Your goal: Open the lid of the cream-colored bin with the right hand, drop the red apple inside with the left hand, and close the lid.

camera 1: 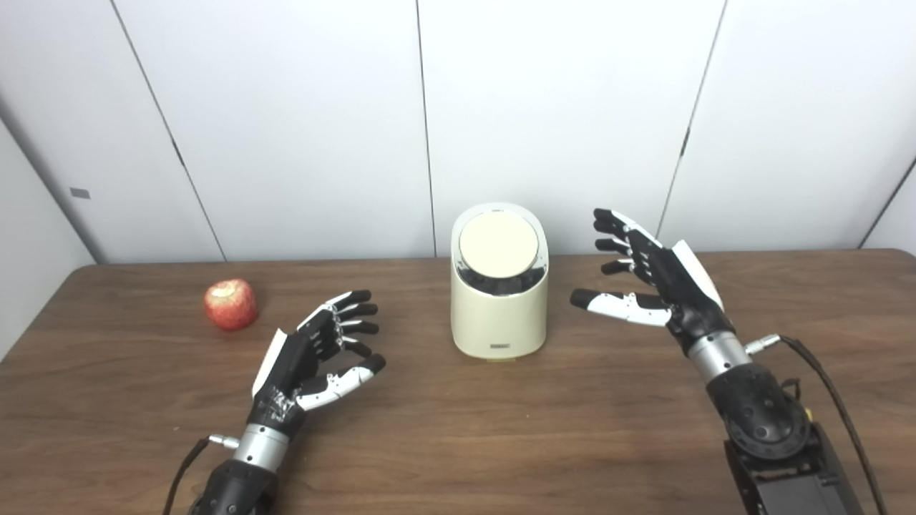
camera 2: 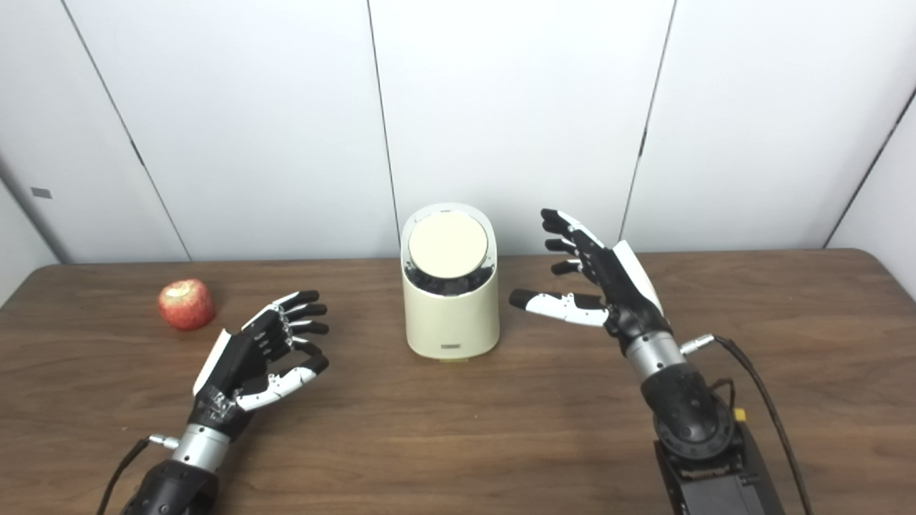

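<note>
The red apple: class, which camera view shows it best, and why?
The left eye view, slightly: the red apple sits further in from the picture's left edge, whole and unblocked on the table. The right eye view also shows it whole, only nearer that edge, beyond the left hand.

You get bright, even overhead light; soft shadows lie under things on the table (camera 1: 458, 443), mild glare, slightly soft focus.

Glossy plastic bin (camera 1: 499, 315), wood-grain table (camera 1: 501, 429)
</note>
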`<state>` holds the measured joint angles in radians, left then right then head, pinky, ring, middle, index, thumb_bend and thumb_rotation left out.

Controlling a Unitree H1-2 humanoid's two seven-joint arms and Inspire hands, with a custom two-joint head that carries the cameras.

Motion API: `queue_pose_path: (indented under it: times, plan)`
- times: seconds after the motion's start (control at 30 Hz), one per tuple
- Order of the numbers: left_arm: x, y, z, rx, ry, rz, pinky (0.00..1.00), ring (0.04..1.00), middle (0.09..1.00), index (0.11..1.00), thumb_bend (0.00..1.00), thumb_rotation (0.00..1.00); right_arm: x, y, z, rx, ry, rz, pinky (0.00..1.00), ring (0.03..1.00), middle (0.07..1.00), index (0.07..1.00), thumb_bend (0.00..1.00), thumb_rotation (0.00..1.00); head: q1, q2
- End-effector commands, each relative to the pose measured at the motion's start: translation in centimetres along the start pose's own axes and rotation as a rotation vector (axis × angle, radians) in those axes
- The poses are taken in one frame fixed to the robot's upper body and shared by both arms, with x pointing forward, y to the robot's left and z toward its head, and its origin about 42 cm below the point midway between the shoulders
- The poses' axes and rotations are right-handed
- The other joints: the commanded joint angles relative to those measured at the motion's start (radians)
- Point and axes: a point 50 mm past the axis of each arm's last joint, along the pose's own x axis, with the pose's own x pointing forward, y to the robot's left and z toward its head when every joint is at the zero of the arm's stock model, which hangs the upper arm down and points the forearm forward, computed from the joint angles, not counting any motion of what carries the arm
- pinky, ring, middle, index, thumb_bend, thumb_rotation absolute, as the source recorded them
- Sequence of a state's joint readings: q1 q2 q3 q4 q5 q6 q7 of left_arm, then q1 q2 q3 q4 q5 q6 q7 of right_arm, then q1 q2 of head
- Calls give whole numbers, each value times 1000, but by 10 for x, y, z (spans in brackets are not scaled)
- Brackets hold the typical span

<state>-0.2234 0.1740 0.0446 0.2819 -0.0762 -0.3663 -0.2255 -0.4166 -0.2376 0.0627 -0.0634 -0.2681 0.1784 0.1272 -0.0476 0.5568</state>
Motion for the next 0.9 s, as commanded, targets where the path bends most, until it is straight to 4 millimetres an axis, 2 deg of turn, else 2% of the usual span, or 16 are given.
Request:
queue_pose_path:
  times: [0.0, 0.23, 0.43, 0.5, 0.67, 0.87]
  plan:
    - [-24, -14, -25, -45, 74, 5, 561, 699, 782, 838, 668, 149, 22, -16, 32, -32, -88, -21, 743, 873, 899, 896, 821, 512, 0, 2]
    - [-23, -15, -24, -41, 81, 12, 561, 698, 780, 835, 678, 155, 47, -16, 53, -67, -71, 11, 795, 905, 935, 928, 828, 514, 3, 3]
    - [-24, -16, -22, -50, 84, 6, 560, 706, 784, 840, 655, 139, 64, -12, 71, -110, -17, 43, 740, 925, 970, 954, 858, 522, 8, 6]
    - [-24, -17, -22, -52, 85, 7, 565, 707, 784, 839, 665, 145, 68, -9, 75, -123, -13, 45, 714, 915, 972, 958, 841, 506, 9, 6]
    - [-23, -17, -23, -48, 84, 6, 568, 709, 784, 839, 659, 134, 77, 0, 81, -140, -20, 51, 718, 916, 966, 952, 806, 444, 11, 6]
    - [-23, -19, -23, -50, 85, 9, 565, 709, 786, 835, 637, 103, 88, 13, 88, -197, -19, 50, 700, 881, 950, 941, 804, 389, 13, 7]
